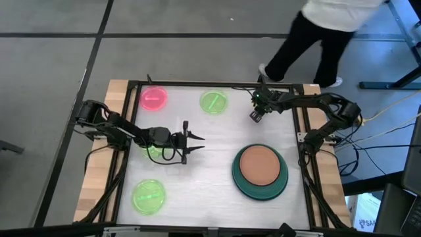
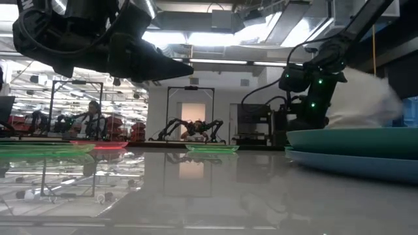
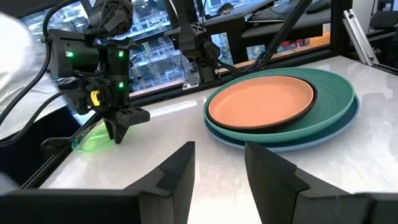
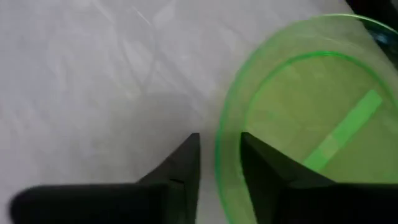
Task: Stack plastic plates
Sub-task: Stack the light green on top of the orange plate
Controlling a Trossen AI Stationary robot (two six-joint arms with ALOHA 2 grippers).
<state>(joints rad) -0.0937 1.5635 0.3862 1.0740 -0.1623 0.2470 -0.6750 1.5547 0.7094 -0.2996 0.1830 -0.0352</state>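
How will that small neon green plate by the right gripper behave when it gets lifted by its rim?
The neon-green plate looks thin and translucent, so it is probably light and may flex. It lies flat on the glossy table, so it could slide if nudged. The right gripper straddles its raised rim, a narrow hold that might slip.

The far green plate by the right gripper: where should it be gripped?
At its thin raised rim, on the edge nearest the right gripper, coming down from above. The green plate lies flat on the table, so only the rim fits between the open fingers.
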